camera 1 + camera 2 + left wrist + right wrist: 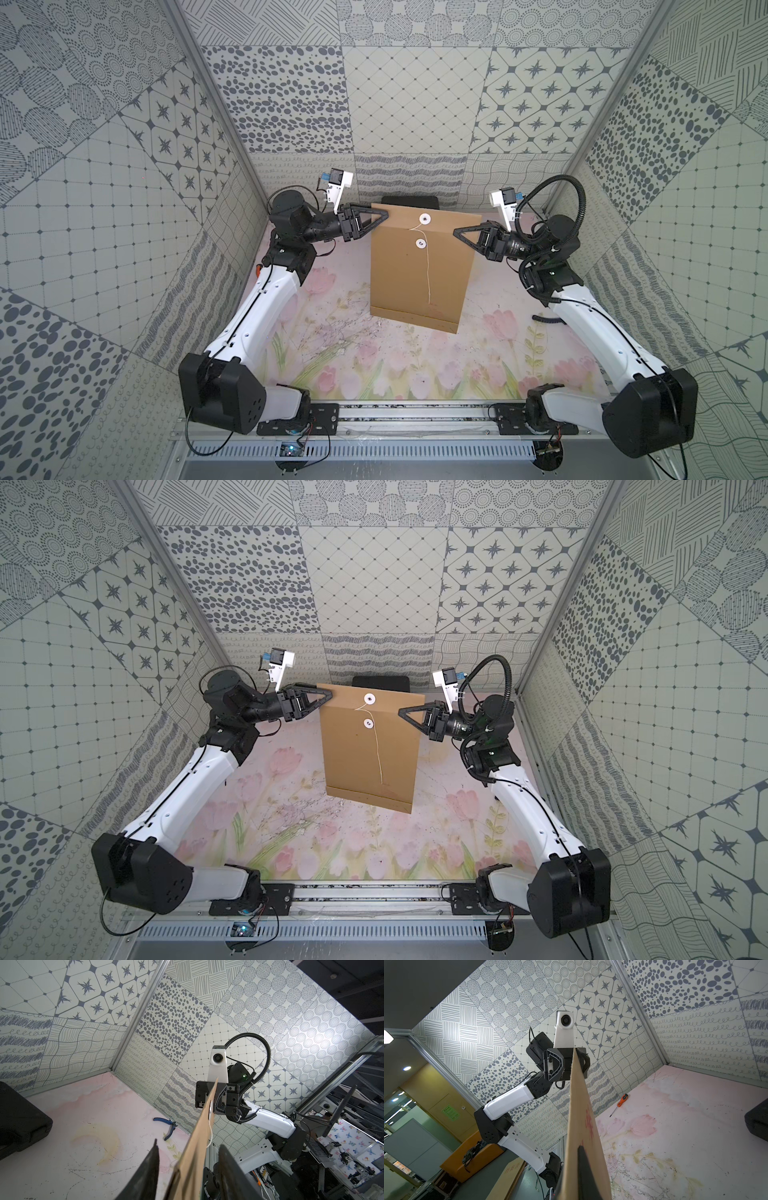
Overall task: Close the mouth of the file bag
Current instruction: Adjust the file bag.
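Right claw [456,230] is pinching the bag [419,286]; the spread left claw [385,214] (straddling its corner) should be closing squarely.

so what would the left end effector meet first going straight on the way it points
the file bag: its edge sits between the open jaws of the left end effector, so probably at once

The file bag [419,286] hangs between left pincer [386,213] and right pincer [455,230], string [427,270] dangling.
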`<action>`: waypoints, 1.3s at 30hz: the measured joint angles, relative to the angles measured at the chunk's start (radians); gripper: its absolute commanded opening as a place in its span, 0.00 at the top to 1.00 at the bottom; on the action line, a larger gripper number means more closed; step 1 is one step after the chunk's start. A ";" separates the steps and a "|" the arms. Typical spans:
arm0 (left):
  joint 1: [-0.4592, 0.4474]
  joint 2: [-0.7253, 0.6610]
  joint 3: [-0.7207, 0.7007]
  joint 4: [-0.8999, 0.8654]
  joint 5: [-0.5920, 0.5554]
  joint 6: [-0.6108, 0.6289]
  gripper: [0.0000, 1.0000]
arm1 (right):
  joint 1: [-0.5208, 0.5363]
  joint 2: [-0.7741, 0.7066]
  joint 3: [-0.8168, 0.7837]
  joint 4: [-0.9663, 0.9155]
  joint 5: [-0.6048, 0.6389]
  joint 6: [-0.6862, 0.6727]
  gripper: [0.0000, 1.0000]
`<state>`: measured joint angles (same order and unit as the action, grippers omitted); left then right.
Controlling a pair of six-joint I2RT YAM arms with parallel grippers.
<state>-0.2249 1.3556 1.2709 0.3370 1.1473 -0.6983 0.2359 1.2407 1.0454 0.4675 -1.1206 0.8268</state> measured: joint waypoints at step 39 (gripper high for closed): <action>-0.001 0.026 0.205 -0.161 -0.122 0.098 1.00 | 0.098 -0.266 0.028 -0.555 0.500 -0.352 0.50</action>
<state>-0.2260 1.3815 1.4757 0.1764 1.0256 -0.6006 0.3340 0.9745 1.0737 -0.0879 -0.6205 0.4744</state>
